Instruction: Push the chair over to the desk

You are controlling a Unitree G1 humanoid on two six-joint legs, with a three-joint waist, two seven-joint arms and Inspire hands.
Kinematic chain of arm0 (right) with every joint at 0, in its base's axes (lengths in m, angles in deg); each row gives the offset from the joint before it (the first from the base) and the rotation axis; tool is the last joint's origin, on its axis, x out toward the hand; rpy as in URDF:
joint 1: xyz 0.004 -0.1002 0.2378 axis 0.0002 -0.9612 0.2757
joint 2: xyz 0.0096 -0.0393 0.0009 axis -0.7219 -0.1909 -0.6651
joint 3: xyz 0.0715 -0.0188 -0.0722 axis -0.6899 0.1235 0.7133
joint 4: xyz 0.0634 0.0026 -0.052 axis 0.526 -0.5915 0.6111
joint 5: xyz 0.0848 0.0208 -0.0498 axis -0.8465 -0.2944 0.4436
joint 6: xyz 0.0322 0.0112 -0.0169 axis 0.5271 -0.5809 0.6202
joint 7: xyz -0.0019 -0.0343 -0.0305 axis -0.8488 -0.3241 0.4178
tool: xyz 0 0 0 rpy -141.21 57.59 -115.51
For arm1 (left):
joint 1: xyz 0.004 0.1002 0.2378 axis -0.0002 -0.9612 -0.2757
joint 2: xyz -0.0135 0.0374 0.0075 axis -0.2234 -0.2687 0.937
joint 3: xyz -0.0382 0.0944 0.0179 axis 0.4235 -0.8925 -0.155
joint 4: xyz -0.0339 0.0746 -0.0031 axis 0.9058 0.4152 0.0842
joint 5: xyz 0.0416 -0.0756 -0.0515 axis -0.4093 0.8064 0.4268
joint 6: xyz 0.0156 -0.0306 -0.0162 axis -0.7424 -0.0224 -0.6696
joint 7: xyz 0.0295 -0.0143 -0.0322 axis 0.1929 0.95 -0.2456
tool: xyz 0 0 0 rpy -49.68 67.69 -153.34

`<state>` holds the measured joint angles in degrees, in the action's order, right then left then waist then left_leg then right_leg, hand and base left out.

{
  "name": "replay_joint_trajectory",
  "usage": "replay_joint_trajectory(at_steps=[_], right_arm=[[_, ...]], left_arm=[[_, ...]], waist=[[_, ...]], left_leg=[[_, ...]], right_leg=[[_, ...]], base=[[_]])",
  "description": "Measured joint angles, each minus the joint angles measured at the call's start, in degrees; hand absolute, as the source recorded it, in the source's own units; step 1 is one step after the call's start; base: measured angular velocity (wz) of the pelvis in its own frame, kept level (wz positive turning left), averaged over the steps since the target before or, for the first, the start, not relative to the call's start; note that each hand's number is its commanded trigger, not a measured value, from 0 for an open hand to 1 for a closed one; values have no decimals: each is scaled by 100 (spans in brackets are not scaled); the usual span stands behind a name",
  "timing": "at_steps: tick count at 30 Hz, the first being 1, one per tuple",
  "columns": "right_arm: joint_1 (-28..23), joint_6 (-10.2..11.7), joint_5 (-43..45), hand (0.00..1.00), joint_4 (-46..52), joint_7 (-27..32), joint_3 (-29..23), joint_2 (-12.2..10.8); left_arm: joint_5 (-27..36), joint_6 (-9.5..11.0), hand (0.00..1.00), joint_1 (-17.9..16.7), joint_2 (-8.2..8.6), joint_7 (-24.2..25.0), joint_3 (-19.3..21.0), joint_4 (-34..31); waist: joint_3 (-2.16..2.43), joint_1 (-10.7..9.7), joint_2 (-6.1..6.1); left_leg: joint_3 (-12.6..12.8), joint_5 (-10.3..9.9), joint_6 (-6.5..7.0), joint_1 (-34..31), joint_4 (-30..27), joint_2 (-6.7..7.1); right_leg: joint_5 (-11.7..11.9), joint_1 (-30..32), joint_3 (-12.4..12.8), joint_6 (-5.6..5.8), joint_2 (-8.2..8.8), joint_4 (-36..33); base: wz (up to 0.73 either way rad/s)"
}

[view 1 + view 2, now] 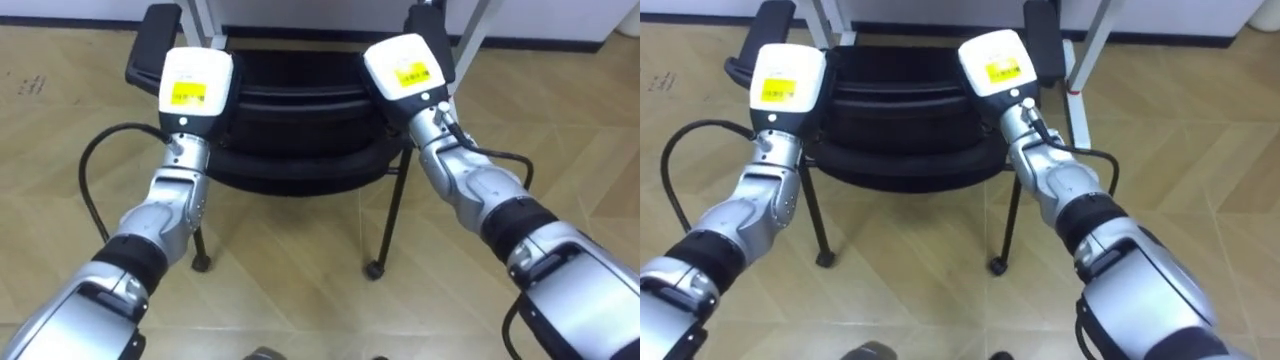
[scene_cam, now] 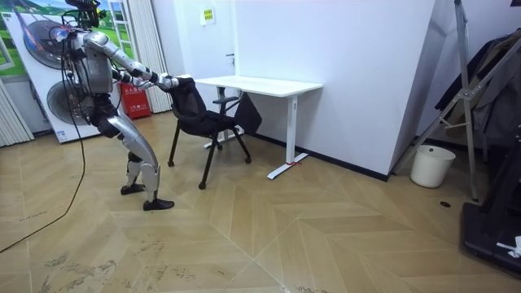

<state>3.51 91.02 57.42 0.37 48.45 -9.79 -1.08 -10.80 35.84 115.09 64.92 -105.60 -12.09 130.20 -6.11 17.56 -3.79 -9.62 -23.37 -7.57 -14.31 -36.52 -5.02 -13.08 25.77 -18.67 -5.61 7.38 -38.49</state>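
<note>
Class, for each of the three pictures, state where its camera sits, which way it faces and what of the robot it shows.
Left eye view: on the robot's head, looking down at the black wheeled office chair; both forearms, left hand and right hand at its backrest.
Right eye view: beside it, same downward look, same arms.
Room view: off to the side, facing the white desk; whole robot standing.
Shared: the chair.

Black chair [image 1: 300, 120], padded armrests, thin metal legs ending in small caster wheels. Stands upright on the wood floor [image 2: 326, 236], just beside the white desk [image 2: 260, 84], seat toward it.
</note>
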Motion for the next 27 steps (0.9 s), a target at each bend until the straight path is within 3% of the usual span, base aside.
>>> replay_joint_trajectory(at_steps=[2,3,4,5,7,8,9,10,11,12,13,14,16,17,19,21,24,27], right_arm=[[1,9,81,100,50,-143,-63,-7],[-8,51,99,100,42,-197,-115,0],[-17,110,98,100,-60,-254,-123,-36],[-34,124,97,100,-95,-276,-125,-53],[-181,232,139,100,-118,-274,-233,-48],[-208,240,153,100,-118,-274,-237,-45],[-286,247,157,100,-109,-265,-259,-43],[-338,279,156,100,-108,-256,-258,-31],[-370,311,156,100,-108,-253,-259,-10],[-430,341,156,100,-104,-236,-258,22],[-461,353,156,100,-108,-215,-254,56],[-463,367,156,100,-115,-207,-242,63],[-495,392,165,100,-140,-151,-229,74],[-509,392,167,100,-122,-122,-230,86],[-490,406,202,100,-69,-82,-237,89],[-463,357,194,100,-73,-18,-246,83],[-456,349,201,100,-35,47,-241,118],[-446,349,207,100,103,61,-245,173]], left_arm=[[16,-6,100,-1,1,0,2,10],[17,-5,100,0,16,4,-8,28],[19,-5,100,-30,33,4,-43,88],[34,-7,100,-44,40,8,-72,116],[145,10,100,-65,85,15,-210,272],[160,21,100,-75,111,16,-212,305],[181,28,100,-94,161,25,-240,353],[190,50,100,-143,178,25,-257,377],[190,59,100,-169,201,29,-257,380],[193,70,100,-203,256,46,-258,381],[206,77,100,-212,305,89,-258,390],[219,77,100,-212,323,102,-265,404],[258,81,100,-266,339,92,-274,401],[254,87,100,-267,341,91,-274,392],[260,114,100,-266,304,21,-258,369],[268,100,100,-223,291,14,-256,344],[267,92,100,-209,253,15,-272,254],[248,55,100,-206,164,31,-269,70]], waist=[[3,-2,14],[0,-15,35],[3,6,45],[0,2,50],[-5,-4,145],[-13,-8,173],[-8,-11,186],[-12,-20,180],[-27,-39,157],[-13,-67,210],[-27,-79,258],[-39,-103,259],[-48,-146,275],[-49,-150,270],[-41,-142,264],[-28,-139,210],[18,-158,160],[40,-285,144]], left_leg=[[75,-55,-17,31,-249,-99],[185,29,120,-162,-871,-160],[184,249,245,-364,-1594,-155],[183,408,273,-466,-1942,-150],[150,1349,416,-961,-3152,-150],[148,1638,421,-1067,-3371,-150],[159,2204,419,-1246,-3691,-139],[182,2562,433,-1345,-3882,-116],[211,2560,457,-1365,-3930,-107],[284,2446,568,-1415,-4009,-100],[385,2093,643,-1494,-3957,-82],[443,1875,586,-1540,-3840,-18],[696,1324,423,-1610,-2867,131],[694,1266,391,-1588,-2499,186],[731,1220,368,-1388,-1012,263],[876,1277,386,-1301,-597,284],[1105,1348,493,-1194,-75,295],[1023,1627,606,-1188,237,435]], right_leg=[[-160,-38,46,-47,-109,-140],[-287,-73,119,-85,-154,-288],[-459,-158,150,-104,-168,-491],[-556,-206,154,-107,-166,-584],[-869,-413,148,-141,-182,-890],[-928,-465,151,-149,-184,-949],[-1027,-553,170,-169,-176,-1037],[-1102,-630,192,-216,-143,-1135],[-1157,-672,202,-224,-136,-1195],[-1272,-748,206,-235,-131,-1281],[-1349,-802,208,-227,-105,-1363],[-1389,-822,216,-198,-73,-1401],[-1491,-855,316,-69,-17,-1451],[-1503,-841,346,-31,-13,-1451],[-1473,-703,528,58,-20,-1450],[-1402,-582,706,175,-20,-1398],[-1049,-555,822,333,-29,-877],[-825,-570,785,411,-43,-510]], base=[[0],[0],[-3],[-4],[0],[-5],[0],[0],[4],[0],[0],[0],[-13],[-27],[-34],[-38],[-27],[-8]])
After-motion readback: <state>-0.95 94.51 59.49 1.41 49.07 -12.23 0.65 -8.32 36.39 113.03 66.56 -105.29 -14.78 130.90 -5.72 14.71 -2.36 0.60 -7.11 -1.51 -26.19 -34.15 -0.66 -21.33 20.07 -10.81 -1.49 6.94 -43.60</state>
